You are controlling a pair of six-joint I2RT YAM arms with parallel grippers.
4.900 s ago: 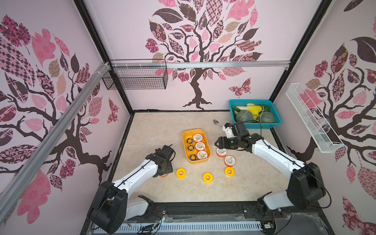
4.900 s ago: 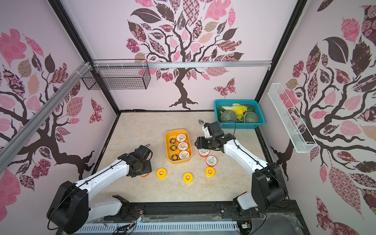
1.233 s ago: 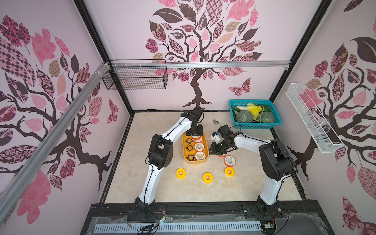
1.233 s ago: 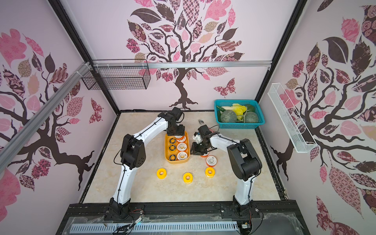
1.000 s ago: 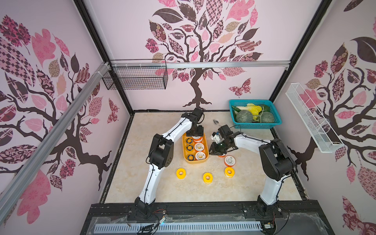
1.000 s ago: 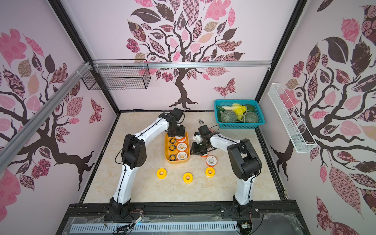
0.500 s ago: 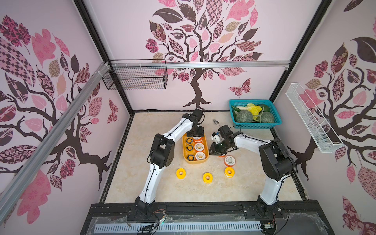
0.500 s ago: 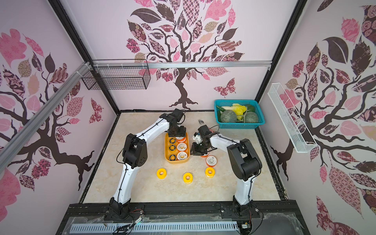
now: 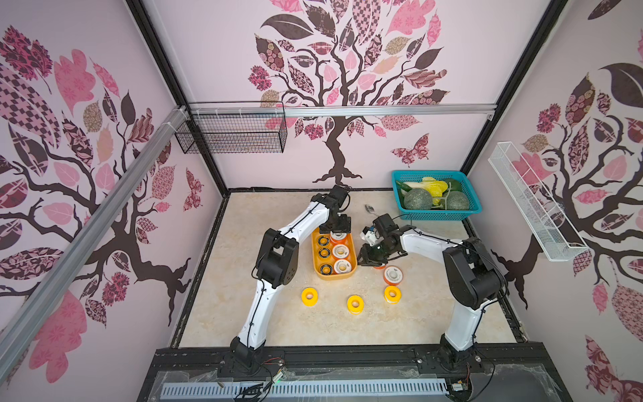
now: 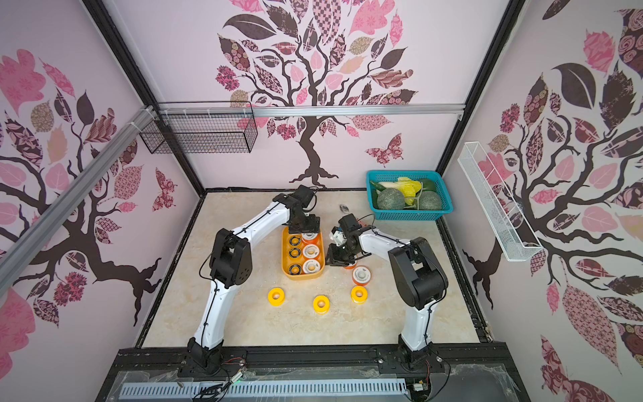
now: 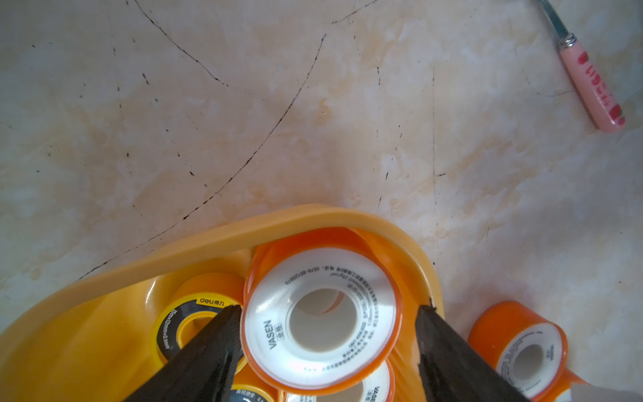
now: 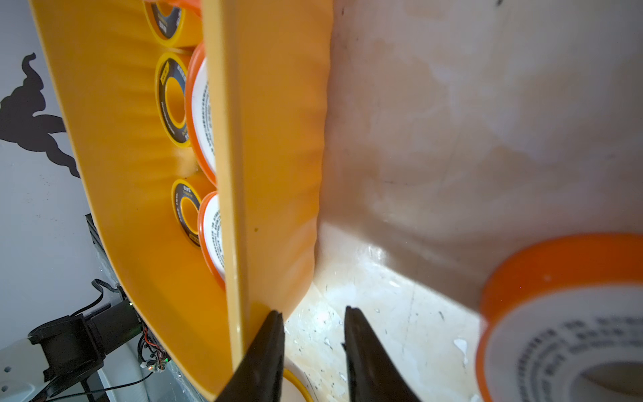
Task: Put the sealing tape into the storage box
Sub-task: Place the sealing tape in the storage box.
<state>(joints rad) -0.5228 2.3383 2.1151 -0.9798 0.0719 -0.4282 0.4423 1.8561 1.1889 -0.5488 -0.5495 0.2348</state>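
The storage box [image 9: 334,277] [image 10: 302,276] is a yellow-orange tub in mid-table holding black-and-yellow rolls [image 9: 324,253] and orange white-faced rolls [image 9: 340,251]. My left gripper [image 9: 336,229] [image 10: 306,228] [image 11: 330,309] is open over the box's far end, its fingers either side of an orange sealing tape roll [image 11: 377,313] that leans on the rolls below. My right gripper [image 9: 368,259] [image 10: 339,259] [image 12: 315,313] is narrowly open, holds nothing, and one finger rests against the box's outer right wall [image 12: 278,139]. Loose on the table are two orange rolls [image 9: 393,275] [image 12: 563,313] [image 9: 378,267] and three yellow rolls [image 9: 309,296] [image 9: 355,304] [image 9: 393,294].
A teal basket [image 9: 438,215] of produce stands at the back right. A pink-handled utensil [image 11: 591,87] [image 9: 369,208] lies behind the right arm. A black wire basket [image 9: 231,132] and a white one [image 9: 532,202] hang on the walls.
My left jaws have spread wider around the orange roll at the box's far end over the last second. The right arm has stayed beside the box.
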